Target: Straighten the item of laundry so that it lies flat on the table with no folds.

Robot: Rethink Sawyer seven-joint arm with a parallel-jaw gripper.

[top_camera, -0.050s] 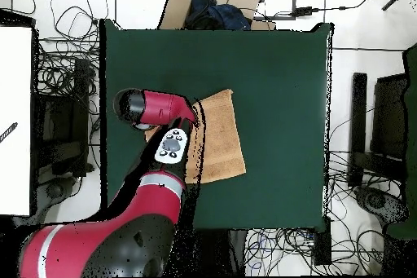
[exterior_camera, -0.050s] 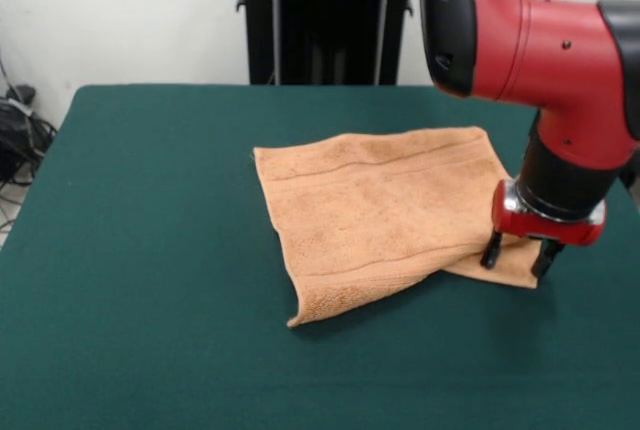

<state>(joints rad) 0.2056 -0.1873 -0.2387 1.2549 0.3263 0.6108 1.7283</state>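
Nearest, the towel's (exterior_camera, -0.050s: 385, 218) front edge curls up off the green tabletop (exterior_camera, -0.050s: 150, 280); my claw (exterior_camera, -0.050s: 520, 254) stands spread over its folded corner.

Dark green table (exterior_camera, -0.050s: 150, 250) with a partly folded peach-orange towel (exterior_camera, -0.050s: 370, 210) on top

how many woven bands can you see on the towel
2 on the towel in the front view: one near its far edge, one near the front edge above the folded corner. The gripper and arm may hide more.
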